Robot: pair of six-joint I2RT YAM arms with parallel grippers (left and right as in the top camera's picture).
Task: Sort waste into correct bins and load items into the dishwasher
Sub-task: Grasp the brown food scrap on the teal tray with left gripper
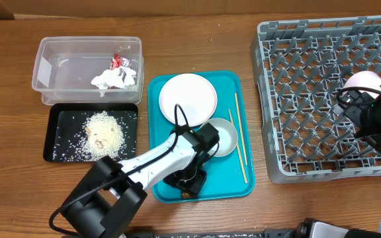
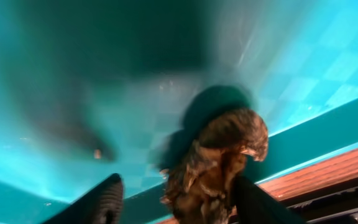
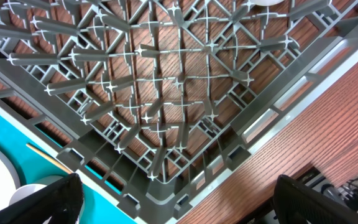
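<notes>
A small brown food lump (image 2: pixel 219 152) lies on the teal serving tray (image 2: pixel 73 93) near its front edge. My left gripper (image 2: pixel 179 190) stands round it, partly open: the right finger (image 2: pixel 263 202) touches the lump and the left finger (image 2: pixel 101 202) is apart from it. From overhead the left gripper (image 1: pixel 187 182) is low over the tray's front. A white plate (image 1: pixel 188 98), a small bowl (image 1: pixel 222 135) and chopsticks (image 1: pixel 240 142) rest on the tray. My right gripper (image 3: pixel 179 205) hangs open and holds nothing over the grey dish rack (image 3: pixel 185 186), which has a pale-pink bowl (image 1: pixel 364 82) in it.
The clear tub (image 1: pixel 58 73) at the back left holds a crumpled napkin (image 1: pixel 111 79) and a red foil wrapper (image 1: pixel 116 61). In front of it the black tray (image 1: pixel 61 135) holds rice grains (image 1: pixel 103 134). The right arm (image 1: pixel 376 122) reaches over the rack's right side.
</notes>
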